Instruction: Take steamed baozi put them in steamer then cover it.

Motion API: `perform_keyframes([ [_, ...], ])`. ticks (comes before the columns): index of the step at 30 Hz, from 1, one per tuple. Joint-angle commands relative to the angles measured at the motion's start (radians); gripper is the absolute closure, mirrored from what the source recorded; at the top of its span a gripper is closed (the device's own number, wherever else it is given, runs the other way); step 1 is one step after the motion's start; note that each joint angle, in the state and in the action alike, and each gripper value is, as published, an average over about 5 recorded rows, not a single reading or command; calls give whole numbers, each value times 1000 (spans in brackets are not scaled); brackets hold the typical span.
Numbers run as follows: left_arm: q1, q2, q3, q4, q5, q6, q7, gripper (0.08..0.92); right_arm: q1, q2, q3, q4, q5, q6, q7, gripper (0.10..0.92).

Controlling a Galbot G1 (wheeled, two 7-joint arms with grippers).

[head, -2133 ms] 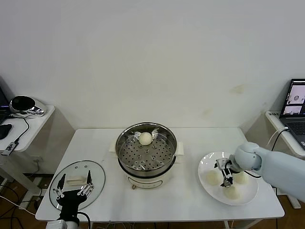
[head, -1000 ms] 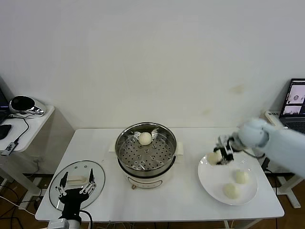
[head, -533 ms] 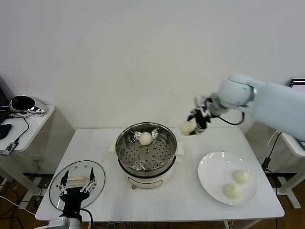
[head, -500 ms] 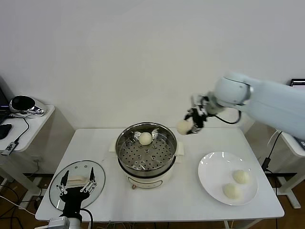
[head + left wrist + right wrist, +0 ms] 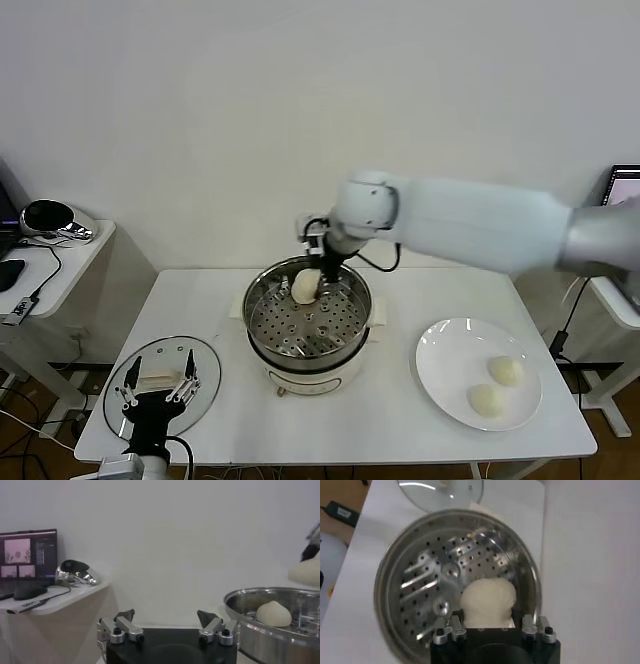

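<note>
The steamer [image 5: 290,330] stands mid-table with one steamed baozi [image 5: 274,614] on its perforated tray [image 5: 420,580]. My right gripper [image 5: 320,272] hangs over the steamer's far side, shut on a second baozi [image 5: 486,600], which shows just above the rim [image 5: 306,572]. Two more baozi [image 5: 507,370] [image 5: 487,400] lie on the white plate [image 5: 450,360] at the right. The glass cover [image 5: 200,360] with its cream handle [image 5: 158,378] lies flat at the front left. My left gripper [image 5: 155,395] hovers open over it with nothing between its fingers [image 5: 125,616].
A side table [image 5: 70,255] at the left holds a silver object [image 5: 50,220] and cables. A laptop [image 5: 622,215] stands on a stand at the far right. The right arm [image 5: 470,230] spans the air above the table's back right.
My right gripper lifted a baozi off the plate and carried it up and left to over the steamer's far side. The left gripper stayed open above the cover.
</note>
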Motion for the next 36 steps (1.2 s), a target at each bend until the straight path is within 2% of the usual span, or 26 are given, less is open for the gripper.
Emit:
perform_keyframes([
  [1,1,-2,-1,0,1,-2,0,177,-125,201,-7,-149,7,-40,52,434],
  [17,7,-4,1,0,3,-21,-3,177,-209,252,13,-232,-41,-25,85,431],
  [19,9,-4,2,-1,4,-22,-3,177,-201,245,18,-226,-43,-25,77,419],
  [22,11,-4,4,-5,5,-23,-3,177,-157,207,19,-186,-44,-25,39,360],
  [28,13,-3,2,-11,5,-22,-3,177,37,37,10,-67,-91,53,-140,218],
  [36,14,2,6,-17,5,-20,-2,177,221,-341,-63,172,-224,235,-333,203],
])
